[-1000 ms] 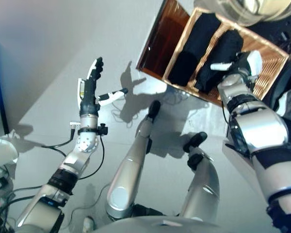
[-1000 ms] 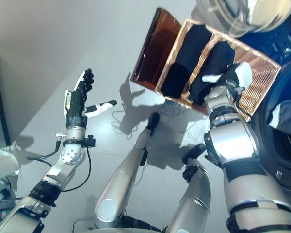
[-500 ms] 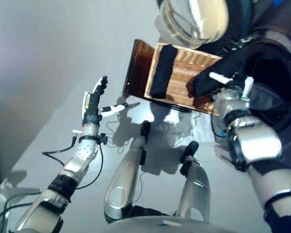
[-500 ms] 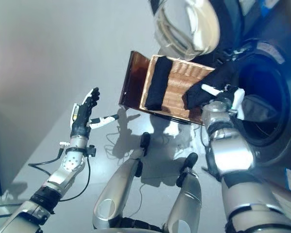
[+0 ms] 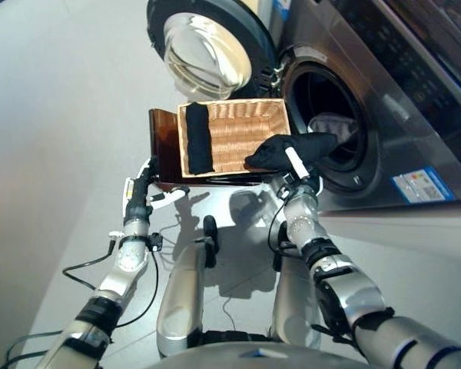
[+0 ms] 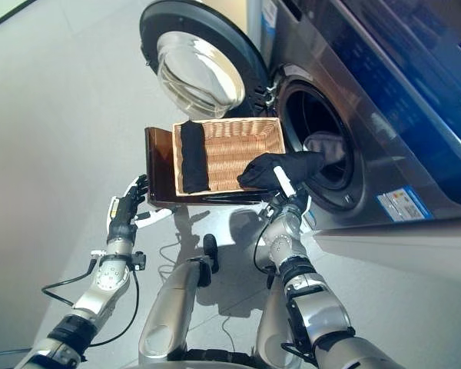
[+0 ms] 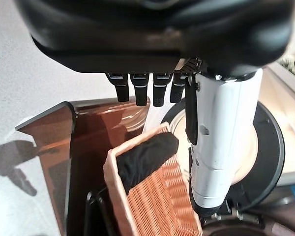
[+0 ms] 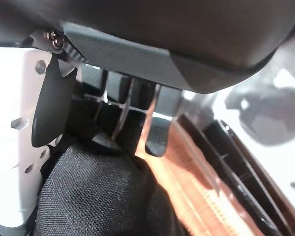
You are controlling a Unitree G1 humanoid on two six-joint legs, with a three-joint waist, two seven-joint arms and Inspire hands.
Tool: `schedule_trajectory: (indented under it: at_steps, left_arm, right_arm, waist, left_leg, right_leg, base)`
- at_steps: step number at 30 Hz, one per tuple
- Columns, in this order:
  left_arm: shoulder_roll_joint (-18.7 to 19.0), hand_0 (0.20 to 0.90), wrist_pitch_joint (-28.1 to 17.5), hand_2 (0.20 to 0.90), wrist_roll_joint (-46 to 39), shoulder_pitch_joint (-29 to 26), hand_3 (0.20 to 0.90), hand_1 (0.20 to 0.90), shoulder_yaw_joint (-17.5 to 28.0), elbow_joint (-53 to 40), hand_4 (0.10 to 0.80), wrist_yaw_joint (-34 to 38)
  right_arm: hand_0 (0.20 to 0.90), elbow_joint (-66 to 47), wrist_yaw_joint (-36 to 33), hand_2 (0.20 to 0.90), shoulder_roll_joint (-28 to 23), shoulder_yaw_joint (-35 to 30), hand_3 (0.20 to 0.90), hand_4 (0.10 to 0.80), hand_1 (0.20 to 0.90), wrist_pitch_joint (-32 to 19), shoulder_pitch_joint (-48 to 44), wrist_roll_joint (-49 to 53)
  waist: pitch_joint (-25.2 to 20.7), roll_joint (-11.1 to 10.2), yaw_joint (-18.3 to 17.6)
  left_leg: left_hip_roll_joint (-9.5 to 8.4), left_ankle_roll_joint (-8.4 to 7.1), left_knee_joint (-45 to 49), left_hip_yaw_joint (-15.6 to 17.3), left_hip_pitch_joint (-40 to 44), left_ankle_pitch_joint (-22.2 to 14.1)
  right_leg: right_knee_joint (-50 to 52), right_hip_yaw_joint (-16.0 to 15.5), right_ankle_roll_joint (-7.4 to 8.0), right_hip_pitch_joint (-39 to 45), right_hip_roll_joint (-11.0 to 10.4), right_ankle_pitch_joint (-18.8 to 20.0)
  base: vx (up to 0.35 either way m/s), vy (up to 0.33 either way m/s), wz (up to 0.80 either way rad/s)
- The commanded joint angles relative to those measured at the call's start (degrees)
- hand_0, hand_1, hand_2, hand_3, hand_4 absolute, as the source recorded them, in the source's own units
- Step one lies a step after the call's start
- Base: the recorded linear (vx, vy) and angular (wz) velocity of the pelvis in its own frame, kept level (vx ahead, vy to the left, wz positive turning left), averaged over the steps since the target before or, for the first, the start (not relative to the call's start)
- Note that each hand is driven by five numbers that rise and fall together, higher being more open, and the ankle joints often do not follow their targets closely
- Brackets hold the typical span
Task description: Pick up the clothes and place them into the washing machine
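Observation:
My right hand (image 5: 299, 183) is shut on a black garment (image 5: 290, 147) and holds it up between the wicker basket (image 5: 242, 138) and the washing machine's open drum (image 5: 323, 100). In the right wrist view its fingers (image 8: 156, 138) curl over the black cloth (image 8: 88, 196). Another black garment (image 5: 198, 147) lies along the basket's left side. The basket rests on the dark brown box (image 5: 163, 150). My left hand (image 5: 137, 198) is open and empty, just left of the box; its straight fingers (image 7: 142, 93) point at the box and basket (image 7: 152, 211).
The washing machine (image 5: 392, 84) stands to the right, its round glass door (image 5: 207, 54) swung open behind the basket. A pale cloth (image 5: 330, 127) lies inside the drum. Grey floor (image 5: 54, 138) spreads to the left.
The camera has swung up toward the machine. My right hand has lifted one black garment out of the basket and carried it toward the drum opening. My left hand stays open.

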Motion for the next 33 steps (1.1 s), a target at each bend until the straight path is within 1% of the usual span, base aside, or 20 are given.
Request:
schedule_trajectory:
  at_steps: [1, 2, 3, 4, 5, 6, 11, 12, 13, 16, 18, 20, 22, 23, 26, 29, 30, 31, 33]
  left_arm:
    - [-0.7, 0.9, -4.4, 0.9, -0.7, 1.0, 0.9, 0.9, 3.5, -4.8, 0.8, 0.5]
    - [-0.7, 0.9, -4.4, 0.9, -1.0, 1.2, 0.9, 0.9, 3.5, -4.9, 0.8, 0.2]
    - [-0.6, 0.9, -4.6, 0.9, -1.0, 1.6, 0.9, 0.9, 3.6, -5.2, 0.8, 0.2]
    - [-0.6, 0.9, -4.7, 0.9, -1.1, 2.0, 0.9, 0.9, 3.6, -5.5, 0.8, -0.1]
    - [-0.5, 0.9, -4.8, 0.9, -1.3, 2.2, 0.9, 0.9, 3.6, -5.6, 0.8, -0.1]
    - [-0.6, 0.9, -4.9, 0.9, -1.5, 2.3, 0.9, 0.9, 3.7, -5.8, 0.8, -0.1]
    - [-0.7, 0.9, -5.1, 0.9, -2.3, 3.0, 0.9, 0.9, 3.3, -6.7, 0.8, 0.1]
    - [-0.7, 0.9, -5.1, 0.9, -2.3, 3.1, 0.9, 0.9, 3.2, -6.8, 0.8, 0.0]
    - [-0.7, 0.9, -5.1, 0.9, -2.5, 3.1, 0.9, 0.9, 3.3, -6.9, 0.8, 0.2]
    - [-0.9, 0.9, -5.0, 0.9, -2.8, 2.8, 0.9, 0.9, 2.9, -7.2, 0.8, 0.3]
    - [-1.0, 0.9, -5.0, 0.9, -2.9, 2.5, 0.9, 0.9, 2.5, -7.3, 0.8, 0.4]
    - [-1.1, 0.9, -4.7, 0.9, -2.8, 2.4, 0.9, 0.9, 2.7, -7.1, 0.8, 0.6]
    - [-1.0, 0.9, -4.5, 0.9, -2.5, 2.3, 0.9, 0.9, 3.1, -6.7, 0.8, 1.0]
    - [-1.1, 0.9, -4.5, 0.9, -2.4, 2.3, 0.9, 0.9, 3.2, -6.6, 0.8, 1.1]
    - [-1.9, 0.9, -4.3, 0.9, -3.0, 2.5, 0.9, 0.9, 3.7, -5.2, 0.8, 1.2]
    - [-2.7, 0.9, -4.2, 0.9, -2.9, 2.9, 0.9, 0.9, 3.7, -4.2, 0.8, 1.0]
    - [-2.7, 0.9, -4.2, 0.9, -2.9, 3.0, 0.9, 0.9, 4.0, -4.1, 0.8, 0.8]
    - [-2.7, 0.9, -4.1, 0.9, -2.2, 3.3, 0.9, 0.9, 3.9, -3.7, 0.8, 0.7]
    - [-2.7, 0.9, -4.0, 0.9, -2.1, 3.1, 0.9, 0.9, 3.9, -3.2, 0.8, 0.6]
  right_arm:
    - [0.2, -10.6, 4.6, 0.2, -1.9, -0.5, 0.2, 0.3, 0.2, -7.2, -2.8, 2.4]
    - [0.2, -10.4, 4.9, 0.2, -1.9, -0.6, 0.2, 0.3, 0.2, -7.3, -3.2, 2.9]
    - [0.2, -10.8, 4.7, 0.2, -1.9, -0.7, 0.2, 0.3, 0.2, -7.7, -3.5, 3.2]
    - [0.2, -10.5, 4.7, 0.2, -2.1, -0.9, 0.2, 0.3, 0.2, -7.7, -4.0, 3.4]
    - [0.2, -10.3, 4.8, 0.2, -2.2, -1.0, 0.2, 0.3, 0.2, -7.9, -4.4, 3.5]
    - [0.2, -9.9, 4.6, 0.2, -2.6, -1.1, 0.2, 0.3, 0.2, -7.8, -5.0, 3.5]
    - [0.2, -8.8, 3.5, 0.2, -4.1, -0.7, 0.2, 0.3, 0.2, -7.7, -7.7, 2.2]
    - [0.2, -8.4, 3.3, 0.2, -4.4, -0.6, 0.2, 0.3, 0.2, -7.5, -8.1, 2.0]
    - [0.2, -7.7, 3.1, 0.2, -4.9, 0.0, 0.2, 0.3, 0.2, -7.1, -8.9, 1.3]
    - [0.2, -6.9, 2.2, 0.2, -5.9, 1.9, 0.2, 0.3, 0.2, -6.0, -10.3, -1.2]
    - [0.2, -5.1, 1.2, 0.2, -6.2, 3.0, 0.2, 0.3, 0.2, -4.9, -11.1, -3.7]
    - [0.2, -2.9, -0.4, 0.2, -6.7, 5.5, 0.2, 0.3, 0.2, -2.6, -11.8, -7.9]
    - [0.2, -2.3, -0.8, 0.2, -6.9, 8.7, 0.2, 0.3, 0.2, 0.3, -12.2, -12.5]
    - [0.2, -3.0, -0.8, 0.2, -6.6, 9.3, 0.2, 0.3, 0.2, 0.6, -11.7, -13.0]
    - [0.2, -2.1, -1.2, 0.2, -5.7, 9.0, 0.2, 0.3, 0.2, 1.4, -10.0, -14.1]
    - [0.2, 0.1, -1.9, 0.2, -5.1, 8.8, 0.2, 0.3, 0.2, 2.7, -8.4, -16.2]
    - [0.2, 1.1, -2.2, 0.2, -5.3, 8.7, 0.2, 0.3, 0.2, 3.2, -8.2, -17.0]
    - [0.2, 2.9, -2.3, 0.2, -4.9, 8.5, 0.2, 0.3, 0.2, 4.1, -7.6, -18.1]
    - [0.2, 3.1, -2.3, 0.2, -4.8, 8.7, 0.2, 0.3, 0.2, 4.4, -7.5, -18.6]
  waist:
    - [-2.7, 3.5, 0.2]
    - [-3.0, 4.0, 0.2]
    - [-3.3, 4.5, 0.2]
    - [-3.5, 4.6, 0.0]
    - [-3.8, 5.0, 0.3]
    - [-3.8, 5.1, 0.2]
    - [-4.1, 5.9, 0.5]
    - [-4.4, 6.1, 0.6]
    - [-4.3, 6.0, 0.6]
    - [-4.2, 5.5, 0.7]
    - [-4.4, 5.1, 0.7]
    - [-4.8, 4.7, 0.6]
    - [-5.2, 4.3, 0.6]
    - [-5.3, 4.1, 0.4]
    - [-6.6, 3.6, 0.7]
    - [-8.9, 2.9, 1.3]
    - [-9.5, 2.7, 1.6]
    - [-10.7, 1.9, 2.0]
    - [-11.1, 1.6, 2.2]
  left_leg:
    - [0.9, -3.65, 13.4, -1.5, -3.6, -11.5]
    - [1.05, -3.65, 13.5, -1.2, -4.0, -11.5]
    - [1.09, -4.02, 14.3, -1.8, -3.9, -13.3]
    - [1.05, -3.65, 13.9, -1.3, -5.0, -11.6]
    - [1.09, -4.04, 14.5, -1.9, -4.8, -13.3]
    - [1.22, -3.7, 14.1, -1.3, -5.8, -11.5]
    - [1.18, -3.86, 12.6, -2.0, -5.9, -10.5]
    - [1.02, -4.29, 12.4, -2.7, -5.3, -12.0]
    - [1.0, -4.08, 10.7, -2.3, -5.5, -9.6]
    - [0.54, -4.59, 7.6, -3.1, -5.1, -7.6]
    - [0.03, -4.91, 4.6, -3.4, -4.3, -6.2]
    - [-0.32, -5.25, 1.7, -3.6, -3.1, -4.9]
    - [-0.42, -5.36, -1.0, -3.5, -1.8, -3.8]
    - [-0.59, -5.35, -1.7, -3.6, -1.4, -3.4]
    - [-1.15, -5.56, -7.3, -3.9, 1.4, -1.3]
    - [-1.9, -5.88, -12.7, -4.5, 5.0, 0.7]
    - [-2.16, -5.88, -14.0, -4.6, 5.9, 0.9]
    - [-2.5, -5.9, -15.3, -4.7, 7.6, 1.2]
    - [-2.66, -5.8, -15.7, -4.7, 8.0, 1.4]
  right_leg:
    - [2.6, -2.6, -3.47, -1.0, 2.5, -6.3]
    - [3.1, -2.5, -3.65, -1.6, 2.7, -6.6]
    - [4.5, -2.2, -3.5, -2.0, 3.1, -8.7]
    - [4.0, -2.2, -4.03, -3.0, 3.2, -7.2]
    - [5.2, -2.0, -3.8, -3.0, 3.5, -9.1]
    - [4.6, -2.2, -4.27, -3.8, 3.6, -7.7]
    - [4.7, -2.4, -4.84, -4.3, 4.1, -8.1]
    - [5.1, -2.3, -4.46, -3.8, 4.2, -9.6]
    - [3.9, -2.7, -4.84, -4.1, 4.2, -7.6]
    - [1.6, -3.2, -4.84, -3.7, 4.3, -6.5]
    - [-0.7, -3.9, -4.53, -2.9, 4.1, -5.5]
    - [-2.9, -4.3, -4.03, -1.9, 3.9, -4.4]
    - [-4.3, -4.6, -3.55, -0.7, 3.8, -3.1]
    - [-5.3, -4.7, -3.51, -0.1, 3.6, -2.6]
    - [-9.5, -5.7, -2.68, 2.8, 2.2, -0.4]
    - [-14.3, -6.7, -1.67, 6.9, 1.0, 1.5]
    - [-15.8, -6.8, -1.35, 7.9, 0.8, 2.1]
    - [-17.8, -6.9, -0.78, 9.9, 0.0, 3.1]
    - [-18.8, -6.9, -0.61, 10.7, -0.1, 3.7]
  base:
    - [0.038, -0.073, -0.12]
    - [0.135, -0.067, -0.11]
    - [0.038, -0.045, -0.08]
    - [0.139, -0.064, -0.05]
    - [-0.056, -0.072, -0.01]
    - [0.042, -0.1, -0.07]
    - [0.049, -0.08, -0.07]
    - [0.046, -0.057, -0.42]
    - [0.039, -0.054, -0.19]
    - [-0.028, -0.063, 0.23]
    - [0.007, -0.043, 0.13]
    - [0.03, -0.01, 0.19]
    - [0.006, 0.03, 0.14]
    - [-0.013, 0.045, 0.0]
    - [0.025, 0.048, -0.04]
    - [0.075, 0.083, 0.12]
    - [0.084, 0.108, 0.22]
    - [0.07, 0.093, 0.2]
    - [0.029, 0.056, 0.13]
